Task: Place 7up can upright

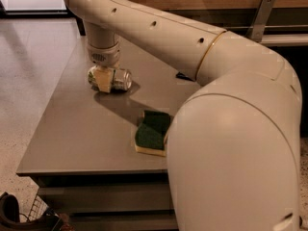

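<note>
Gripper (pixel 107 80) is down at the far-left part of the grey table (pixel 82 134), hanging straight off the wrist of the cream arm (pixel 159 28), which sweeps in from the right foreground and fills most of my view. The 7up can (pixel 121 79) lies on its side on the tabletop, right under the wrist, long axis running roughly left-right, w/ one silver end poking out left of the gripper and the rest of the body and the other end showing to the right. The near finger (pixel 102 81), a pale pad, sits flat across the can's side about mid-body. The far finger is hidden behind the can, so as far as I can see the fingers are closed in around the can w/ the can between them. The can is not upright and seems to rest on the table, its shadow falling toward me. Nearer me, well apart from the can, a sponge (pixel 152 134) lies flat, green scouring face up, yellow base, partly tucked behind the arm. A small dark item (pixel 182 75) peeks out past the arm, can't tell what it is. Bottom-left corner shows a bit of wire basket (pixel 32 211); contents not visible.
</note>
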`<action>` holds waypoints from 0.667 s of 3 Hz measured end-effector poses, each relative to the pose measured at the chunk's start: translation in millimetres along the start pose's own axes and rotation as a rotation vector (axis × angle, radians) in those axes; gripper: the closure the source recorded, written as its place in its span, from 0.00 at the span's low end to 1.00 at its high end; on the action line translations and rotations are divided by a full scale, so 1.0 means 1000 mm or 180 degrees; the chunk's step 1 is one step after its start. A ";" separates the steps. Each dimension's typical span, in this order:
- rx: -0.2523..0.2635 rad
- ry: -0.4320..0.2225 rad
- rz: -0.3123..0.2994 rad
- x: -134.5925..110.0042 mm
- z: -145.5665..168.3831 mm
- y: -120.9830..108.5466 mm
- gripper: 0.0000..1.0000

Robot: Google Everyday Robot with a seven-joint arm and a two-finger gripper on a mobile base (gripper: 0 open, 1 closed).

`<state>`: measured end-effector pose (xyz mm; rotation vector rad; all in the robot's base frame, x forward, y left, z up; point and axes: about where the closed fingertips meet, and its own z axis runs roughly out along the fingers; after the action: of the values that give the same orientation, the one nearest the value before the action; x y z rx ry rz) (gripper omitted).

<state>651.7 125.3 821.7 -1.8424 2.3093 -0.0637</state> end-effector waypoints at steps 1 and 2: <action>0.0027 0.0009 -0.0002 0.000 -0.003 -0.002 1.00; 0.0145 -0.0038 -0.0003 0.004 -0.026 -0.010 1.00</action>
<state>656.0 116.6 848.0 -1.8173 2.2798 -0.1042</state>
